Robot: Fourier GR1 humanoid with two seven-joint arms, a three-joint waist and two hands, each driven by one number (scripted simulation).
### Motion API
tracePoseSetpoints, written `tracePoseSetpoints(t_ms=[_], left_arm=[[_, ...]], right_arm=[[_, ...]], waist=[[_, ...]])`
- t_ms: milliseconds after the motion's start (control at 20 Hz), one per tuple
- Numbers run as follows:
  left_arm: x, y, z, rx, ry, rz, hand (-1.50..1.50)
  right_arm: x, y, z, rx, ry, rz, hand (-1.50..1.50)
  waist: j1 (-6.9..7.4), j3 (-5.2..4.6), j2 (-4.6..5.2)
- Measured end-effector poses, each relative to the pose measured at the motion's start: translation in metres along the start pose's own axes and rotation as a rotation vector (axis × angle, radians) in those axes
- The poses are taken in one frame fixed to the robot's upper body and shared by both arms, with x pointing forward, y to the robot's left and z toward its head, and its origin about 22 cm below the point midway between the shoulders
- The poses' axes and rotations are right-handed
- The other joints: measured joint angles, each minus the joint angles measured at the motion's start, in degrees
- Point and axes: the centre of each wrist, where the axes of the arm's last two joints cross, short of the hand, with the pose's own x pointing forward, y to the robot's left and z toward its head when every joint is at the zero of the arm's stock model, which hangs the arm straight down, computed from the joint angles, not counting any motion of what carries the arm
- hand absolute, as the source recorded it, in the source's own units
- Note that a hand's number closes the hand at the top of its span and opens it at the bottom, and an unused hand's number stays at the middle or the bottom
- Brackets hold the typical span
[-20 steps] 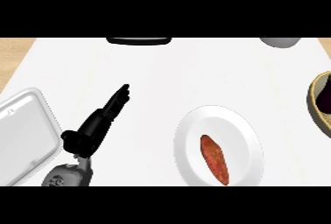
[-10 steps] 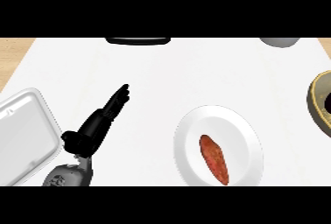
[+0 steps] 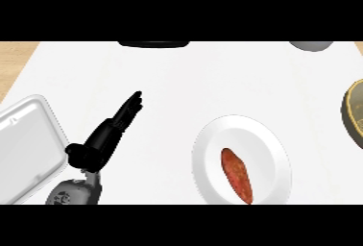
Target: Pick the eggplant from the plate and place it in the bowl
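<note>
Right now the sweet potato (image 3: 237,175), a slim reddish-brown spindle with a matte skin, lies on the glossy white plate (image 3: 212,144) at lower centre-right, its long axis running near vertical in the frame. Only the left robot hand (image 3: 106,134) shows, at lower left, fingers straight and holding nothing, well apart from the plate. A dark-rimmed bowl (image 3: 352,113) sits at the right edge of the pale surface (image 3: 212,77).
</note>
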Motion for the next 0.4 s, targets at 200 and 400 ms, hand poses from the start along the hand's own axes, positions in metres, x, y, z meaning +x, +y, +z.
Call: tracePoseSetpoints(t_ms=[200,400], left_arm=[[0.002,0.0,-0.002,-0.002,-0.004,0.004,0.0],[-0.001,-0.001,0.001,0.004,0.004,0.006,0.0]], right_arm=[[-0.005,-0.019,0.019,-0.053,0.021,-0.022,-1.5],[-0.009,-0.032,0.034,-0.058,0.052,-0.021,-1.5]], waist=[[-0.27,0.17,0.13],[-0.46,0.36,0.21]])
